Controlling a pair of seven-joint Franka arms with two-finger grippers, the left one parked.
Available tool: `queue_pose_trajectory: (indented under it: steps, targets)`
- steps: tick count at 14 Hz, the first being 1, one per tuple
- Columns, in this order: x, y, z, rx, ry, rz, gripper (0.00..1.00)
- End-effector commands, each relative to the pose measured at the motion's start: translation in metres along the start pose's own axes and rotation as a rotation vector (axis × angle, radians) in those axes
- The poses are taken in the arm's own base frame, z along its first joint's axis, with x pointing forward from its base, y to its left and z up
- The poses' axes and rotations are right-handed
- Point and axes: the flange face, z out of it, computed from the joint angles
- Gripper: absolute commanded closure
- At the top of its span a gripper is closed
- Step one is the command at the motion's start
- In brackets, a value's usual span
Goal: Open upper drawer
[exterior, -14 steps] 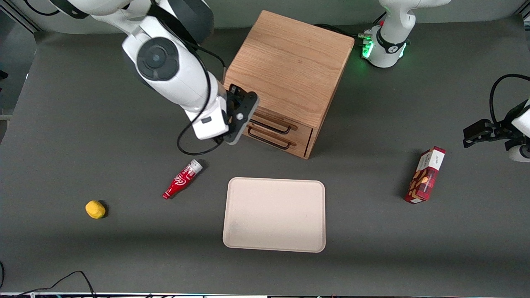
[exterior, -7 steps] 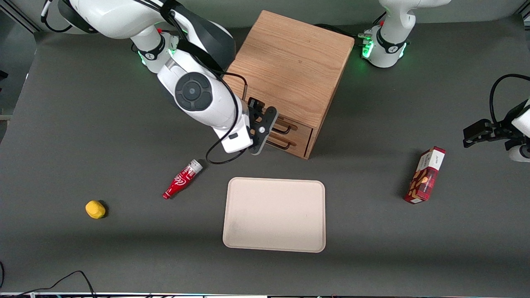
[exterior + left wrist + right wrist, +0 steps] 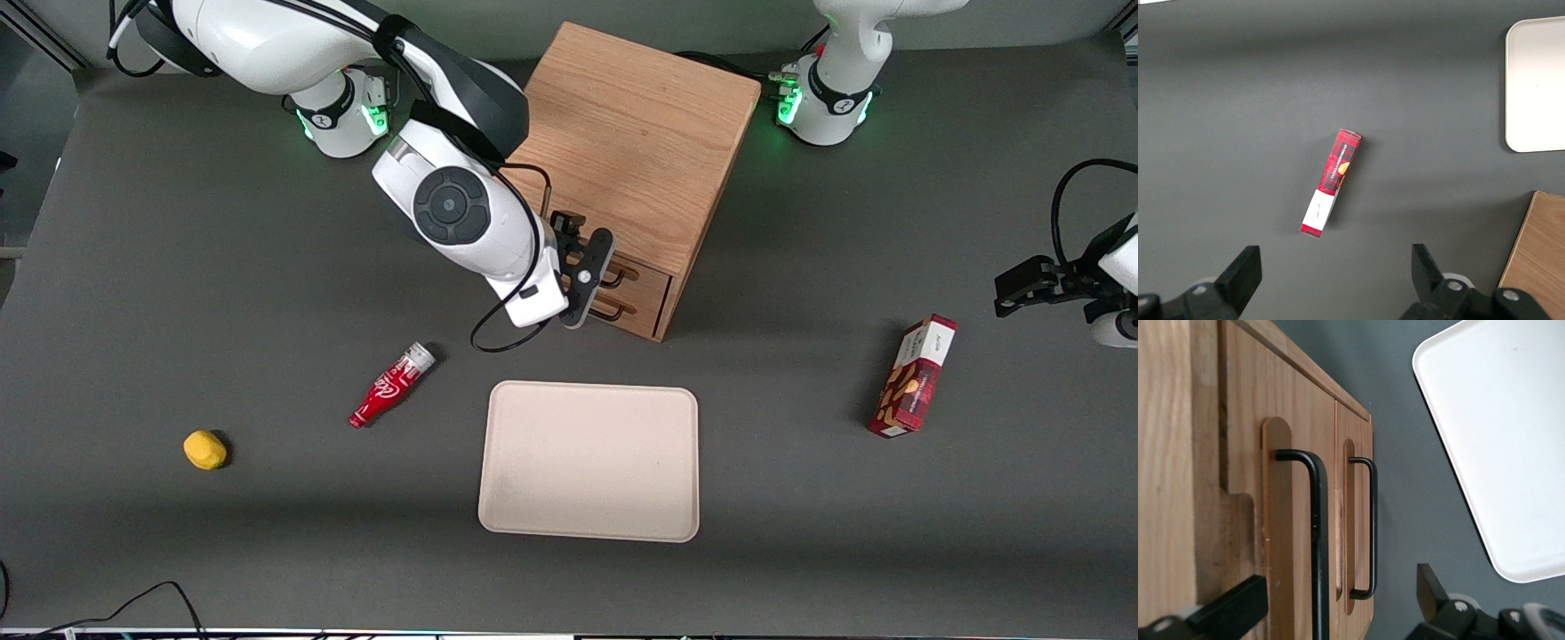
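Since earlier frame, hand [image 3: 594, 283] shifted along cabinet [image 3: 622, 142] front toward parked arm's end, now at upper drawer [image 3: 1248, 480] handle [image 3: 1313, 540], fingers spread astride it. Drawer shut. Bottle [image 3: 391, 384] label reads Coca-Cola; box [image 3: 916, 375] print unreadable.

White script on the red bottle [image 3: 391, 385] reads Coca-Cola; print on the red box [image 3: 915, 376] is unreadable

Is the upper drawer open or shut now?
Shut: the upper drawer sits flush in the cabinet. The open gripper is at its handle.
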Motion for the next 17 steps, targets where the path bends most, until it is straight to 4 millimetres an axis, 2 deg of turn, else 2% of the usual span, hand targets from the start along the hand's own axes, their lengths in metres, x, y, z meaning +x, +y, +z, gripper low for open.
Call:
queue_pose_trajectory:
  steps: [1, 7, 12, 14, 17]
  targets:
    - [-0.002, 0.008, 0.019, 0.009, -0.006, -0.041, 0.0]
    - [-0.008, 0.025, 0.008, 0.002, 0.01, -0.051, 0.0]
    - [-0.01, 0.042, 0.029, 0.008, -0.01, -0.06, 0.0]
    - [-0.006, 0.046, 0.023, -0.029, 0.015, -0.07, 0.0]
    - [-0.005, 0.066, 0.011, -0.054, 0.047, -0.071, 0.0]
